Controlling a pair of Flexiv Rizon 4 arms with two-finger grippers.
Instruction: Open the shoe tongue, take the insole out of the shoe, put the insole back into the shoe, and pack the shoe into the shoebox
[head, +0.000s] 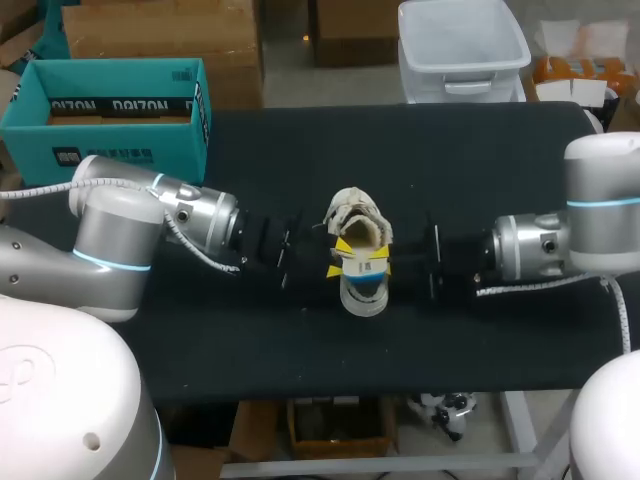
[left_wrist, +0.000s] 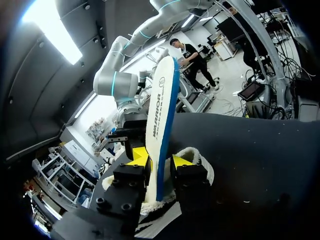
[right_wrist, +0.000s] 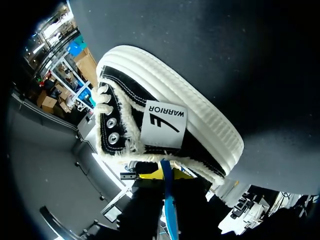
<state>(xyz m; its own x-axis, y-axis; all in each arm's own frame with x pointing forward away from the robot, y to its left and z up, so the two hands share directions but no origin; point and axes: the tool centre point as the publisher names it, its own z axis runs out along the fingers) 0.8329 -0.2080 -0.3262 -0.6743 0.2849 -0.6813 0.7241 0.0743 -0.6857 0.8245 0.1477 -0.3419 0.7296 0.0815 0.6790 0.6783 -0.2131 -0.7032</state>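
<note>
Insole (left_wrist: 161, 125): report position. (Operator)

Upright, white with a blue edge. Its lower end is inside the fleece-lined opening of the sneaker (head: 362, 295) and its upper end is well clear of it. The sneaker stands at the middle of the black table (head: 480, 160), between the two arms. (Technician)

Gripper states? (Operator)

Left gripper (left_wrist: 160, 161): closing on the insole, its fingers (left_wrist: 180, 162) on either side of it just above the opening. Right gripper (right_wrist: 168, 175): on the sneaker's other side, with the insole's blue edge running into it. It is gripping. (Technician)

Step in hand? (Operator)

Judged: insole transfer at the opening. Extraction or re-insertion cannot be told from this position. The procedure is the same for either:
- Move the insole along its own length, in line with the opening.
- Do not twist it against the lining.
- Restrain the sneaker so it does not lift or tip with the insole.
- Grip low, since the free upper part is likely to flex. (Technician)

Inventory? (Operator)

One sneaker. One insole. One teal shoebox (head: 105, 150), open, at the far left corner of the table, well apart from the sneaker. Two grippers. (Technician)
</note>
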